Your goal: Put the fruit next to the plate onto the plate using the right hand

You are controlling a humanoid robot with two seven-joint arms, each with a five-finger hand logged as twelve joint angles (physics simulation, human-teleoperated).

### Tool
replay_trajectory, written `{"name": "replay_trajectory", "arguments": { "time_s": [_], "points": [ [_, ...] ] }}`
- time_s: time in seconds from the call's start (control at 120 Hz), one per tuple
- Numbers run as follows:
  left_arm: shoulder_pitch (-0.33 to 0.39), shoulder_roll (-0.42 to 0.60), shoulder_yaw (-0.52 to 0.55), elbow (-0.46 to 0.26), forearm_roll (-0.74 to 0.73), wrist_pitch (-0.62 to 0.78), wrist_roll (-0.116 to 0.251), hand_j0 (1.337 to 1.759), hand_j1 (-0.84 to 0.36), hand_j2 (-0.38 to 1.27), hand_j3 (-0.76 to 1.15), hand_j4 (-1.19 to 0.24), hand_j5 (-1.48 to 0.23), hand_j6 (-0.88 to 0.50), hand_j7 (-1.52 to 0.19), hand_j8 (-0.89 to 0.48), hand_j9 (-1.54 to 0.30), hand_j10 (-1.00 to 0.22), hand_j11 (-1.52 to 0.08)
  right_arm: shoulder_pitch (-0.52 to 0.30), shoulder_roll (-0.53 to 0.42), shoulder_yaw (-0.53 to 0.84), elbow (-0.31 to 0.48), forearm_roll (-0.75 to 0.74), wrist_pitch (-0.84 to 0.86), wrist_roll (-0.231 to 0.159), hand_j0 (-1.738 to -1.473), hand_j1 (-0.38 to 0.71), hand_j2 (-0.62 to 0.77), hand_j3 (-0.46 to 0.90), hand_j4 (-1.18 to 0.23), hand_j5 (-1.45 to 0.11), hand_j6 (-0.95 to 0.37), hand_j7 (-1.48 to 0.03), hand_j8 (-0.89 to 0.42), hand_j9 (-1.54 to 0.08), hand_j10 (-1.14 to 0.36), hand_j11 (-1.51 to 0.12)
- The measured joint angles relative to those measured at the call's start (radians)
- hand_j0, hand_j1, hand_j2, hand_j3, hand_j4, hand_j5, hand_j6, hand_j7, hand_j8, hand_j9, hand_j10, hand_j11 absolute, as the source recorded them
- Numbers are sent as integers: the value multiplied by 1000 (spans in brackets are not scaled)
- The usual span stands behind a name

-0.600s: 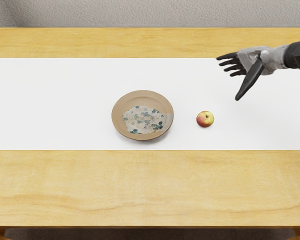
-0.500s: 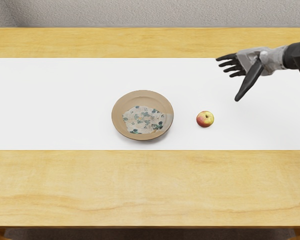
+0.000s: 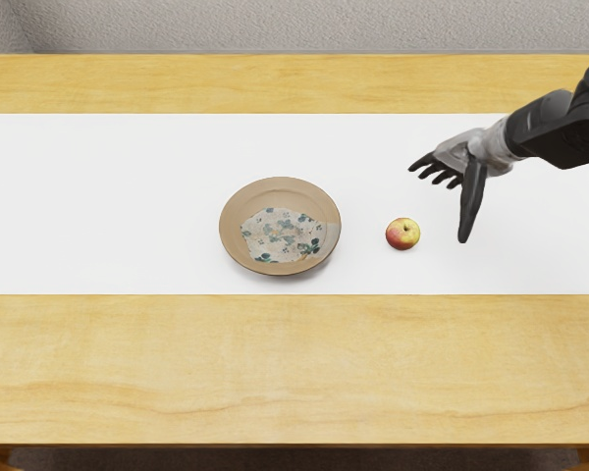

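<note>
We see the right hand w/ fingers spread, holding nothing, just right & far of the apple; apple sits near plate, on its right.

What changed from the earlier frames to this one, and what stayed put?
The right hand moved down and leftward in the picture, nearer the apple, with its fingers spread and holding nothing. Nothing was grasped or released. The apple and the plate lie where they were, apart.

Red-yellow apple upright on white runner, just right of brown floral plate, apart
</note>
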Motion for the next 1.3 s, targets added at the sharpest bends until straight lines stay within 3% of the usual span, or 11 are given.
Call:
{"name": "replay_trajectory", "arguments": {
  "time_s": [0.1,0.233,0.333,0.783,1.3],
  "points": [
    [0,0,0,0,0,0,0,1658,349,0,0,0,0,-1,0,-1,0,0,0,22,-40,2,166,-76,-153,-54,-1658,-323,-4,0,-24,-29,-25,-28,-24,-29,-23,-29],
    [0,0,0,0,0,0,0,1658,349,0,0,0,0,-1,0,0,0,0,0,30,-47,-11,286,-158,-338,-78,-1658,-320,-4,0,-27,-32,-28,-32,-27,-32,-26,-32],
    [0,0,0,0,0,0,0,1658,349,0,0,0,0,-1,0,0,0,0,0,34,1,-78,344,-194,-500,-84,-1658,-319,-4,0,-28,-33,-29,-33,-28,-33,-27,-33],
    [0,0,0,0,0,0,0,1658,349,0,0,0,0,-1,0,0,0,0,0,14,91,-227,455,-216,-789,-87,-1658,-316,-5,0,-30,-37,-31,-36,-30,-36,-29,-36],
    [0,0,0,0,0,0,0,1658,349,0,0,0,0,0,0,0,0,0,0,85,186,-377,457,-237,-830,-87,-1658,-309,-6,0,-35,-44,-36,-44,-35,-44,-35,-44]
  ]
}}
